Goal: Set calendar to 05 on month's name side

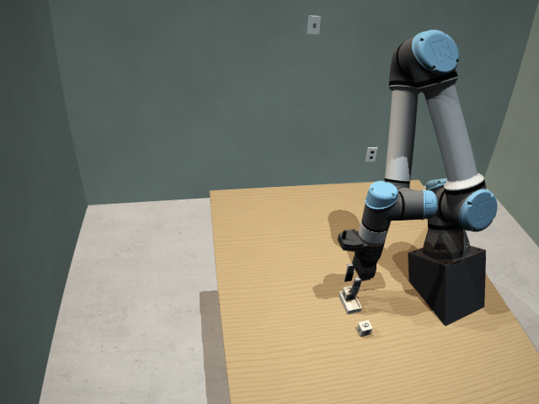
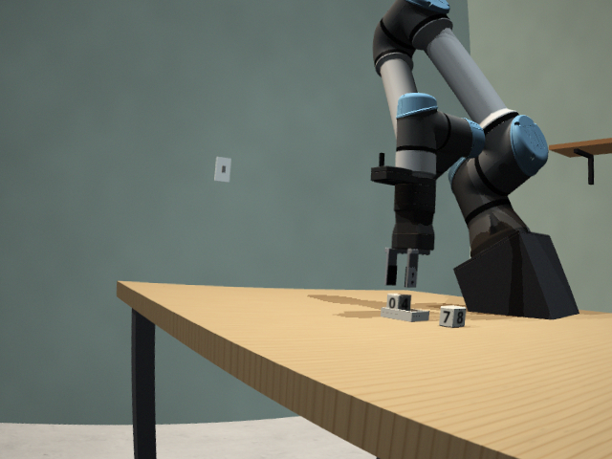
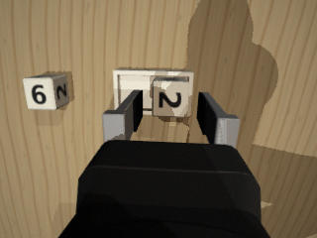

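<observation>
My gripper (image 1: pixel 351 287) (image 2: pixel 401 285) (image 3: pixel 169 104) is open and empty, with its fingertips above the cube in the tray. The pale tray (image 1: pixel 352 306) (image 2: pixel 418 316) (image 3: pixel 149 72) lies flat on the table. One white cube (image 1: pixel 347 294) (image 2: pixel 392 302) (image 3: pixel 170 97) sits in the tray half farther from the loose cube. It shows 0 on the side facing as the tray's long side does, 4 toward the bare half and 2 on top. The loose cube (image 1: pixel 365 327) (image 2: pixel 452 316) (image 3: pixel 40 93) stands on the table, with 6 or 9 on top and 7 and 8 on its sides. No month's name is readable.
The wooden table (image 1: pixel 278 348) (image 2: pixel 306 326) carries the arm's dark base block (image 1: pixel 448 287) (image 2: pixel 513 281) to the right of the tray. The loose cube stands a short gap beyond the tray's bare end. Arm shadows fall around the tray.
</observation>
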